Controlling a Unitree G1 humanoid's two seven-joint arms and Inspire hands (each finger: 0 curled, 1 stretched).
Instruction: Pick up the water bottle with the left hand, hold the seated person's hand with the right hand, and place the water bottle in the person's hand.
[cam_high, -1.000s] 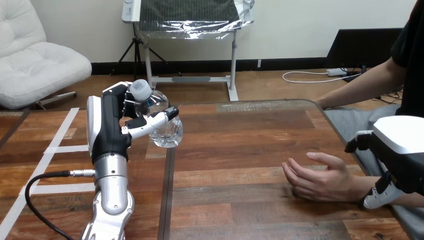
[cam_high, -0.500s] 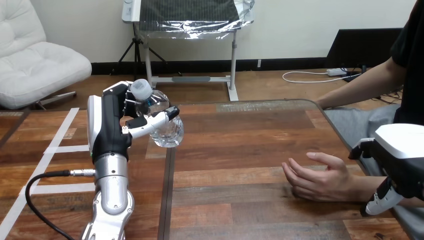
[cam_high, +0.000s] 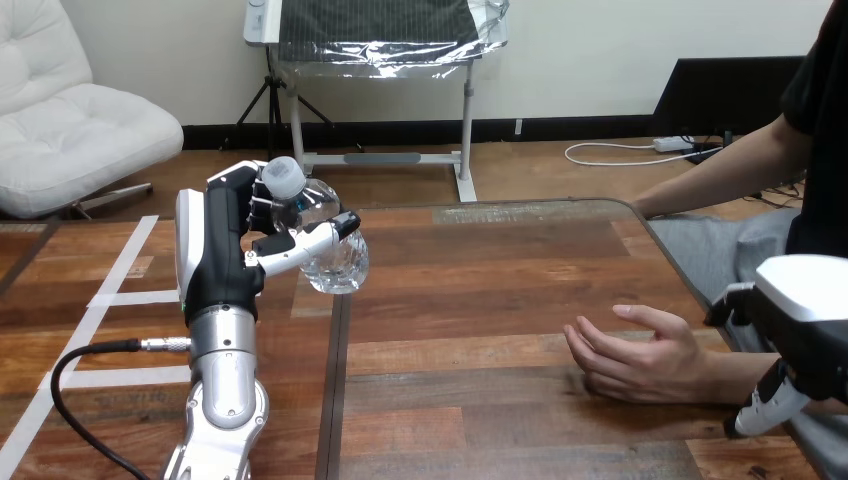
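A clear water bottle (cam_high: 328, 248) with a white cap is held tilted above the left part of the wooden table (cam_high: 500, 270). My left hand (cam_high: 215, 250) is shut on it, fingers round its neck and thumb across its body. The person's hand (cam_high: 640, 358) rests on the table at the right, palm turned up and inward, fingers loosely curled, with nothing in it. My right hand (cam_high: 808, 320) sits at the lower right edge, over the person's forearm just behind the wrist. It is open and does not grip the forearm.
The person's other arm (cam_high: 710, 175) reaches down past the table's far right corner. Bare tabletop lies between the bottle and the person's hand. The table's rounded far edge (cam_high: 540, 207) runs behind them.
My right hand has drifted a little right and down along the person's forearm. The left hand and bottle have barely moved. The person's hand stays put.
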